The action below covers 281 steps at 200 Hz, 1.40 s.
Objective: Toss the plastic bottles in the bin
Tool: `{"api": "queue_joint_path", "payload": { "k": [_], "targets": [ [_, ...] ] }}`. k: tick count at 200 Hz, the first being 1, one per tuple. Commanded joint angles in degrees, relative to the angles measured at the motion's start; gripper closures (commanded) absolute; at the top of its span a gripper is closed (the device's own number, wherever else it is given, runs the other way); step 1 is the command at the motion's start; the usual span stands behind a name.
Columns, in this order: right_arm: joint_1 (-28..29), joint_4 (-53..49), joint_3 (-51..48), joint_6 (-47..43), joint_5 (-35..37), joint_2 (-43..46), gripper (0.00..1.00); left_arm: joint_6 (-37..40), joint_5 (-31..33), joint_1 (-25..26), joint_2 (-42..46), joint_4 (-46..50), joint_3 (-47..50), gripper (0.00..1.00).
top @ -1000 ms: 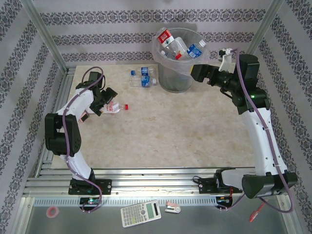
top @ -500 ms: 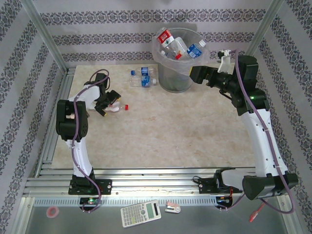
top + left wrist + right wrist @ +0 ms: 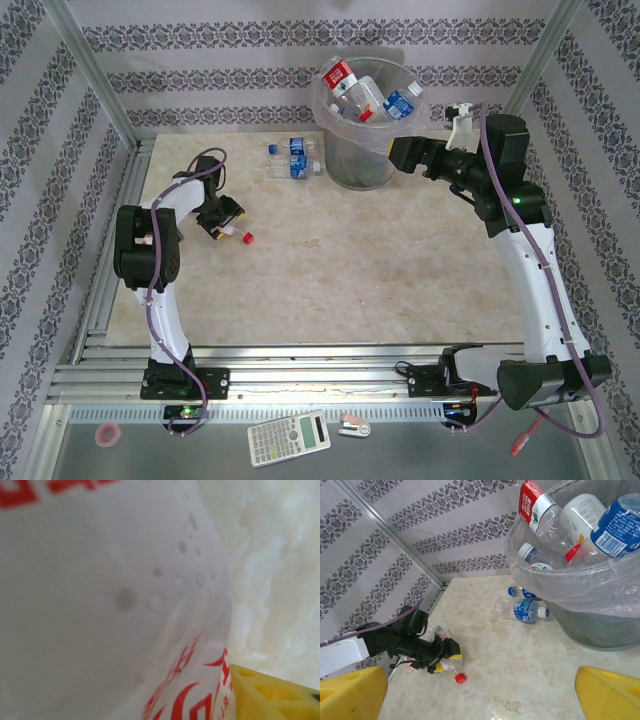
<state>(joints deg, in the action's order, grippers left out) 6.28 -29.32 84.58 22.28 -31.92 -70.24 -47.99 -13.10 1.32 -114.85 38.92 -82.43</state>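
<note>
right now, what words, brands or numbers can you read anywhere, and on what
None reads in full.
Red print on the white-labelled clear plastic bottle: cropped, blurred fragments.
Blue label on the clear bottle lying on the table: too small.
Pale calculator keys: too small.

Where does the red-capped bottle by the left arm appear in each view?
Top external: the red-capped bottle at the left hand, left of centre.
Left wrist: its red-printed label close up, left and centre.
Right wrist: the bottle at lower left.
Shared landmark: the left hand's yellow fingers.
</note>
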Motion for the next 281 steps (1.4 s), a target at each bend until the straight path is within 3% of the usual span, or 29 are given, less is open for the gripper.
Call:
{"api": "queue_joint_path", "payload": {
  "k": [1,62,123,181,195,210,231,281],
  "targets": [
    [0.9,0.8,0.5,-0.6,0.9,-0.5,0.04,4.6,-1.9,-0.2,4.5,-0.2,0.9,0.43],
    [1.6,1.3,1.0,-0.1,1.4,-1.4,0.05,10.4,-4.8,2.5,14.0,-6.9,4.4,0.59],
    [2.0,1.8,2.5,1.3,0.1,-2.5,0.05,21.1,-9.0,7.1,24.9,-13.2,3.8,0.59],
    [2.1,2.0,2.3,2.1,-0.3,-3.0,0.05,21.9,-11.1,8.0,26.5,-12.2,5.6,0.65],
    [2.1,1.7,2.3,2.0,-0.2,-2.8,0.05,21.1,-7.5,8.0,26.0,-10.0,5.7,0.62],
    [2.1,1.6,2.2,1.7,-0.2,-2.5,0.05,20.7,-5.0,8.0,24.4,-7.0,5.1,0.45],
    [2.1,1.4,1.7,1.6,-0.2,-1.9,0.04,20.1,-2.0,8.0,20.6,-3.3,4.1,0.37],
    [2.1,0.7,1.3,1.3,-0.2,-0.9,0.04,15.7,0.9,7.9,11.9,-2.0,2.9,0.34]
  ]
}}
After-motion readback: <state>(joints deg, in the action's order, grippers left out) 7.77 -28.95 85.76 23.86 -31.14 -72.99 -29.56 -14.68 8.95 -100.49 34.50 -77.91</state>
